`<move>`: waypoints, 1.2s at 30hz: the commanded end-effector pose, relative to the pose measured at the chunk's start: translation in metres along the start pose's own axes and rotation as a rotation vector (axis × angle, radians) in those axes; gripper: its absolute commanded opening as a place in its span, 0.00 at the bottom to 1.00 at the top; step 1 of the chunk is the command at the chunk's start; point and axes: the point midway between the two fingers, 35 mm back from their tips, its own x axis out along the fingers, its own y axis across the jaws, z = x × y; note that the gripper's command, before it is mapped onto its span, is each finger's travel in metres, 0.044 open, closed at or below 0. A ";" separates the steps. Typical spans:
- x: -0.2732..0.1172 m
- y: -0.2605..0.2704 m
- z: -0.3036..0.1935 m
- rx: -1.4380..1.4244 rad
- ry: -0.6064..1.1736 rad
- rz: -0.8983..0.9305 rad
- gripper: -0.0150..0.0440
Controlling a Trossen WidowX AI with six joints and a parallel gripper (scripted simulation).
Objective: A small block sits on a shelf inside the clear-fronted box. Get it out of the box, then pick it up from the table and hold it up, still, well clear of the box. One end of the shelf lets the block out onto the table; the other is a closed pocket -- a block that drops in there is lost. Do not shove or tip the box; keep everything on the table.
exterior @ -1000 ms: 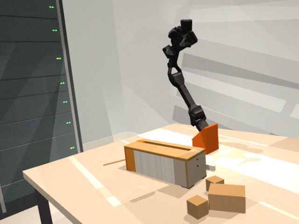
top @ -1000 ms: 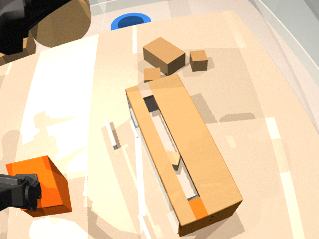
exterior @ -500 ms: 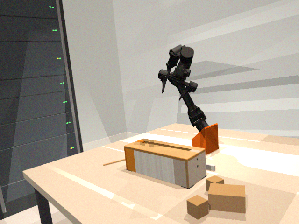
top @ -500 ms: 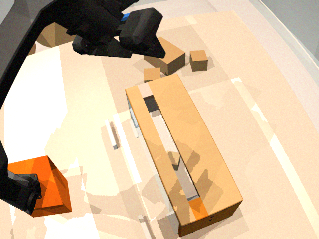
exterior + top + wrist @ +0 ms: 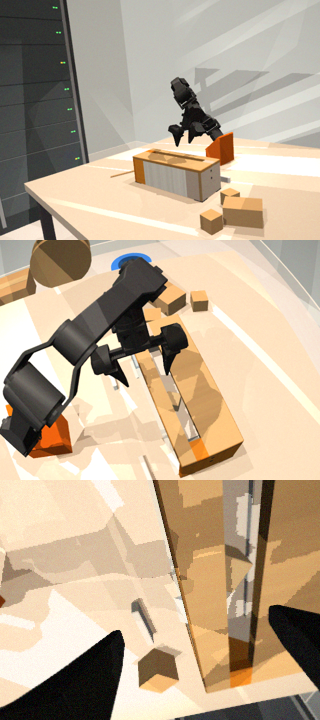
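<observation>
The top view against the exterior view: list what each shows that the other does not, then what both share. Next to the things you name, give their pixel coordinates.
Only top: the blue ring-shaped object [image 5: 115,265] and the block [image 5: 173,398] seen through the slot.
Only exterior: the dark rack with green lights [image 5: 67,77].
Both: the slotted box [image 5: 206,384] [image 5: 165,158], the orange mount [image 5: 55,433] [image 5: 226,148] and the open end effector [image 5: 147,380] [image 5: 183,144].

Black claw [image 5: 147,381] [image 5: 183,144] [image 5: 192,625], bright orange arm base [image 5: 67,440] [image 5: 227,149].
</observation>
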 end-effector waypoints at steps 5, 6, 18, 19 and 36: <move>0.011 0.007 0.002 -0.100 0.020 0.049 0.93; 0.011 0.007 0.002 -0.100 0.020 0.049 0.93; 0.021 0.007 0.007 -0.100 0.019 0.049 0.93; 0.022 0.007 0.007 -0.100 0.019 0.049 0.93; 0.047 0.007 0.020 -0.099 0.019 0.048 0.93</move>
